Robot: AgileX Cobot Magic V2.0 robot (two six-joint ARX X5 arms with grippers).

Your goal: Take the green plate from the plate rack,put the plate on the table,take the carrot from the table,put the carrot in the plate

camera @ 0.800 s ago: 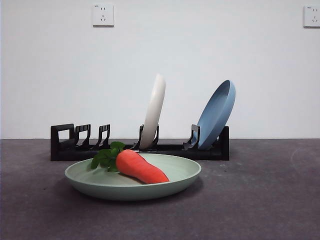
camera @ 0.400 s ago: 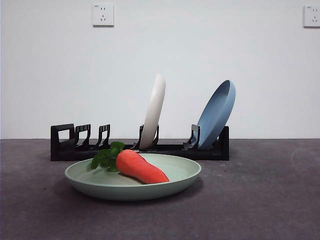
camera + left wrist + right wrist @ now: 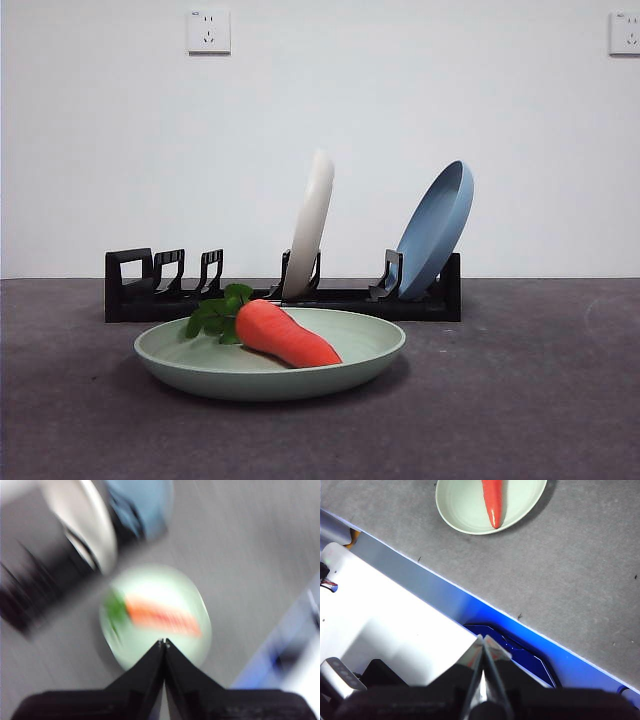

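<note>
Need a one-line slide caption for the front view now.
Carrot lies in green plate on table, before the plate rack.

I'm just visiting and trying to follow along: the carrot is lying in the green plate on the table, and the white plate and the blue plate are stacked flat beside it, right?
Not quite. The carrot does lie in the green plate on the table, but the white plate and the blue plate are not stacked flat: the front view shows them standing on edge in the plate rack behind it.
</note>
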